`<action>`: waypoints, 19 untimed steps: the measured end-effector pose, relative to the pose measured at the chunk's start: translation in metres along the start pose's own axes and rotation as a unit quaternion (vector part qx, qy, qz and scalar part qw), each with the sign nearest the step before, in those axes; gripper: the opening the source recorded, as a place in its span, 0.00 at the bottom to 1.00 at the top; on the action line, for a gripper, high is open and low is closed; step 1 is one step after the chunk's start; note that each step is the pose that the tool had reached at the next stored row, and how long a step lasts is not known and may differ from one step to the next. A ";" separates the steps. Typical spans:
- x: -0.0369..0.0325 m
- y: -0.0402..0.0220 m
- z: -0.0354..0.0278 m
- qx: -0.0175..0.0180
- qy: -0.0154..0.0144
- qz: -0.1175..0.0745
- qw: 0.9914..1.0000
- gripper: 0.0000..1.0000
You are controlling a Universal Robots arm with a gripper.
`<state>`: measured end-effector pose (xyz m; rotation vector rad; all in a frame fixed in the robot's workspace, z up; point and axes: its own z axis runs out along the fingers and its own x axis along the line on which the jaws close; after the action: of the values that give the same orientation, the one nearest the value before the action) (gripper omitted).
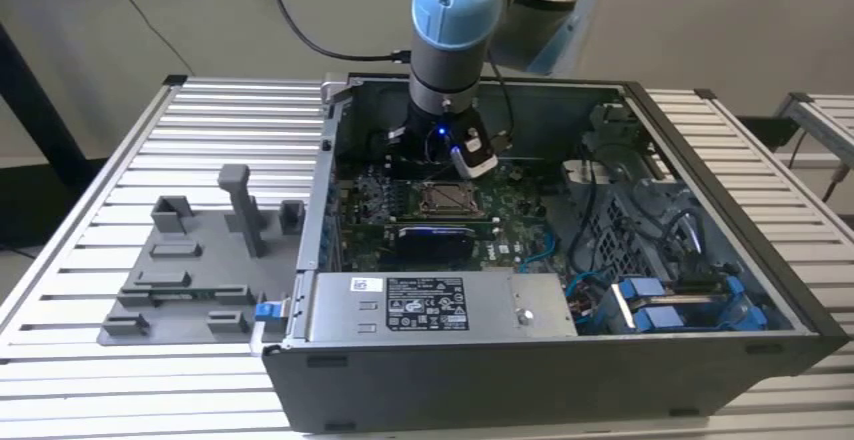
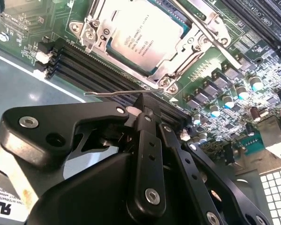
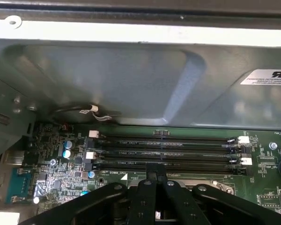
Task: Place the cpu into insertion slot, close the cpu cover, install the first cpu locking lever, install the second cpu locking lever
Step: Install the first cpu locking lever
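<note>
**Gripper parked right on the socket lever, chip already in**

The fingers (image 3: pixel 151 178) look pressed together at the tip in both wrist views, with barely a sliver between them. In the second wrist view the gripper (image 2: pixel 147 104) sits right at a thin locking lever (image 2: pixel 113 93), whose bent free end sticks out sideways past the tip. I honestly can't tell if the rod is pinched or just lying against the tip.

Just past the tip is the socket. The cpu (image 2: pixel 143 37) is seated flat with its silver face up, and the cpu cover (image 2: pixel 183 46) is folded down around it, so the chip shows through the window. A second lever (image 2: pixel 210 33) runs along another side of the cover, its free end raised off it.

The black memory slots (image 3: pixel 168 150) run between the socket and the case wall, and the gripper tip hangs over the one nearest the socket.

In the exterior view, the insertion slot (image 1: pixel 447 198) is about dead centre of the frame on the green motherboard (image 1: pixel 514 222). The arm (image 1: pixel 454 20) comes down from the top centre into the open computer case (image 1: pixel 534 360). The power supply (image 1: pixel 414 305) sits across the lower middle. At the lower left a grey fixture (image 1: pixel 187 270) rests on the slatted table (image 1: pixel 120 160), right beside the case.
</note>
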<state>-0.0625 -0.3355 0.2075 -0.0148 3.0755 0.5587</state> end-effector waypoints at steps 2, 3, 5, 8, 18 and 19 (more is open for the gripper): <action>-0.0012 -0.0002 0.0004 0.000 0.000 0.000 1.000 0.11; -0.0019 -0.0002 0.0005 0.000 0.000 0.000 1.000 0.11; -0.0035 -0.0004 0.0009 0.000 0.000 0.000 1.000 0.11; -0.0065 -0.0006 0.0014 0.000 0.000 0.000 1.000 0.11; -0.0139 -0.0015 0.0030 0.001 0.001 0.000 1.000 0.11; -0.0146 -0.0016 0.0032 0.001 0.001 0.001 1.000 0.11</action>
<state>-0.0478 -0.3357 0.2043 -0.0140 3.0788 0.5576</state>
